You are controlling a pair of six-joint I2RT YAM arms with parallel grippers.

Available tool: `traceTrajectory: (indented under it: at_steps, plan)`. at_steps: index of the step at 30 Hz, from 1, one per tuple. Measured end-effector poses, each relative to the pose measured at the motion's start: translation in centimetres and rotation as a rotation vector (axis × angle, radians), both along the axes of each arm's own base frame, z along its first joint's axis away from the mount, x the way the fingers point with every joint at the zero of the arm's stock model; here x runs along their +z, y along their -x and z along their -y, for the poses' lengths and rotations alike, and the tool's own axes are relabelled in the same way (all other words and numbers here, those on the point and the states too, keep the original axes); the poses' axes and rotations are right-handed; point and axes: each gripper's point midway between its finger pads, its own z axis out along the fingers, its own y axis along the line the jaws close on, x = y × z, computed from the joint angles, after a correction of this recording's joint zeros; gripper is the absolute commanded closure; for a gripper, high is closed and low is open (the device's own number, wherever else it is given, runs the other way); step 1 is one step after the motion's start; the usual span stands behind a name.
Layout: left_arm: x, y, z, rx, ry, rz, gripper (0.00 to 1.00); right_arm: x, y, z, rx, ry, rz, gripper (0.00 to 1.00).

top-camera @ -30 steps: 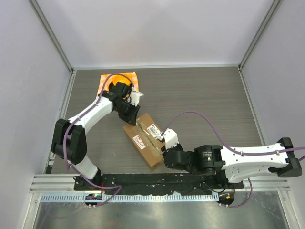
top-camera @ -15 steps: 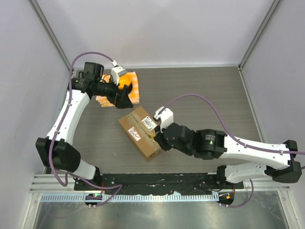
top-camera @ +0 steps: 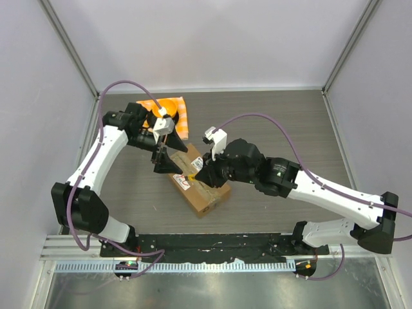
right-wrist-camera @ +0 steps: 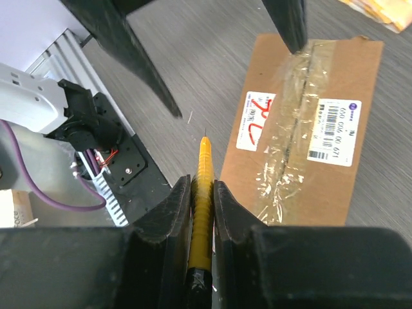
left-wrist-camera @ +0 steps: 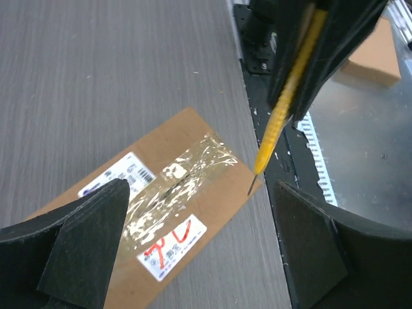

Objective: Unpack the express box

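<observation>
On the worktop (top-camera: pixel 290 129) near the arm bases, the express box (top-camera: pixel 206 196) is lying diagonally, taped seam running far-left to near-right. The right claw (right-wrist-camera: pixel 203 190), clamped on a yellow cutter (right-wrist-camera: pixel 205 158), is hovering just beside its edge; the left claw (top-camera: pixel 166 158), spread wide, is swinging back from the orange pouch (top-camera: pixel 177 109).

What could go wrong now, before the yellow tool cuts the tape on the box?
First, the thin yellow pointed tool, clamped in the right gripper, points near the edge of the brown cardboard express box, not at its clear taped seam; it may miss. Second, the left gripper hangs open over the box, not holding it, so the box may slide when pressed.
</observation>
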Motion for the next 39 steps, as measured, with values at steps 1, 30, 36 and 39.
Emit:
traceTrajectory:
  at_steps: [1, 30, 36, 39]
  plan:
    - [0.0, 0.4, 0.3, -0.021, 0.009, 0.011, 0.02, -0.1, -0.1, -0.3, 0.013, -0.004, -0.006, 0.99]
    - [-2.0, 3.8, 3.4, -0.182, -0.03, -0.059, 1.0, 1.2, -2.2, -0.5, 0.11, 0.065, 0.1, 0.98]
    - [-1.8, 3.9, 3.4, -0.18, -0.027, -0.076, 1.0, 1.3, -2.8, -0.3, 0.086, 0.058, 0.117, 0.4]
    - [-1.5, 3.4, 3.7, -0.166, -0.006, -0.126, 1.0, 1.0, -3.0, 0.2, 0.062, 0.03, 0.126, 0.24]
